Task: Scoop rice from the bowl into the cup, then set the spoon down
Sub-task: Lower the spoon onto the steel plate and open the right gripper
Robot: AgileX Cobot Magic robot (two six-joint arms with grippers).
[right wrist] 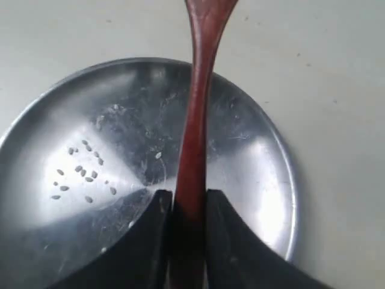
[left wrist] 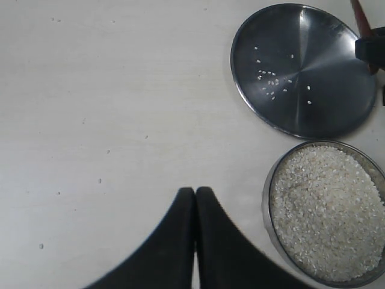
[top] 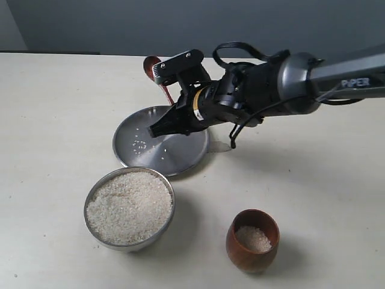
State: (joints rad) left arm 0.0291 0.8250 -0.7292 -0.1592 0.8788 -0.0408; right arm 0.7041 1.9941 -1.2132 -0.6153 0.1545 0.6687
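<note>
- Right claw (right wrist: 189,201) pinches the slim reddish-brown wooden spoon (right wrist: 195,120) by its handle above the flat steel plate (top: 129,135).
- Left claw (left wrist: 195,195) is pressed together, empty.
- Round steel bowl (top: 147,239) of white rice (top: 129,208) sits at the plate's 7 o'clock; brown wooden cup (top: 243,256) at the bowl's 4 o'clock.

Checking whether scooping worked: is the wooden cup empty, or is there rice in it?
Not empty: the upright cup holds a small layer of rice, well below its rim.
</note>
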